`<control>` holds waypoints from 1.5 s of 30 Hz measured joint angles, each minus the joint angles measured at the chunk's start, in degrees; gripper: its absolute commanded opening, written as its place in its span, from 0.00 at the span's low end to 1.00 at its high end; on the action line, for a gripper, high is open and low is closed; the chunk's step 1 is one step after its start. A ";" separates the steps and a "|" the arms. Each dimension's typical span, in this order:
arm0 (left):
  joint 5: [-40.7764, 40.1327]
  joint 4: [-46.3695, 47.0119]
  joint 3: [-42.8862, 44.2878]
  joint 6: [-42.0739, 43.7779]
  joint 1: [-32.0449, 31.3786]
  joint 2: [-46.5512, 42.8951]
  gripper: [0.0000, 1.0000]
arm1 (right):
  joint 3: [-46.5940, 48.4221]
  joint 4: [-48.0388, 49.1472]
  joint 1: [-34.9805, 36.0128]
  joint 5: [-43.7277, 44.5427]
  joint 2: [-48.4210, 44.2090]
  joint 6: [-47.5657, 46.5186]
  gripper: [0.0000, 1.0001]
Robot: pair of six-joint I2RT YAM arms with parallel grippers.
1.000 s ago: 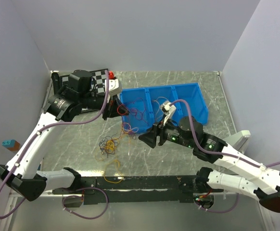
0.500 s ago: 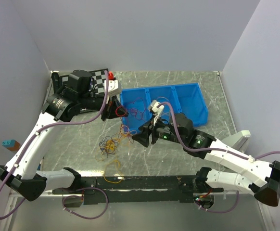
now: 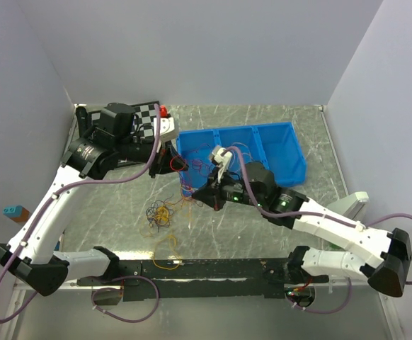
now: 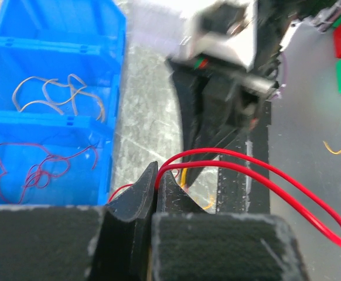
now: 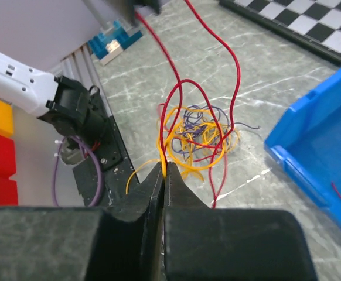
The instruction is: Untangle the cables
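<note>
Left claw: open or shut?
The left claw is shut on the red cable: its fingers press together with the red loop emerging between them.

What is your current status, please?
Left tool shut on red cable. Right tool shut on yellow cable. Tangle on table, beside blue bin.

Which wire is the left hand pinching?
The red wire, looping from the left hand. The yellow wire is in the right hand; purple lies tangled.

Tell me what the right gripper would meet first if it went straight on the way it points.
Probably the cable tangle; the right gripper, shut on a yellow cable, aims at it, though depth is unclear.
</note>
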 measured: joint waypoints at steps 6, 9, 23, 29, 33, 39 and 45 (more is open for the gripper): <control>-10.71 2.27 -0.07 -0.74 0.00 -0.04 0.01 | -5.57 -2.62 0.00 3.96 -10.60 2.93 0.00; -18.95 6.05 -0.04 -2.58 0.87 0.00 0.01 | -10.71 -5.05 0.00 6.45 -17.57 5.57 0.00; -40.15 19.61 16.96 -9.35 6.47 7.89 0.01 | -20.52 -18.27 0.00 14.93 -28.63 18.03 0.00; -45.75 24.46 21.73 -10.56 6.58 10.58 0.01 | -20.13 -23.26 0.00 17.79 -29.70 19.69 0.00; -46.82 26.27 24.02 -10.80 6.78 13.16 0.01 | -20.13 -25.40 0.00 18.67 -30.97 20.46 0.00; -42.21 26.12 24.06 -13.53 6.56 15.61 0.01 | -11.39 -28.46 0.00 21.68 -28.70 18.10 0.00; -38.40 26.14 24.57 -14.86 5.20 16.50 0.01 | 3.21 -27.06 -0.13 28.02 -22.21 12.33 0.00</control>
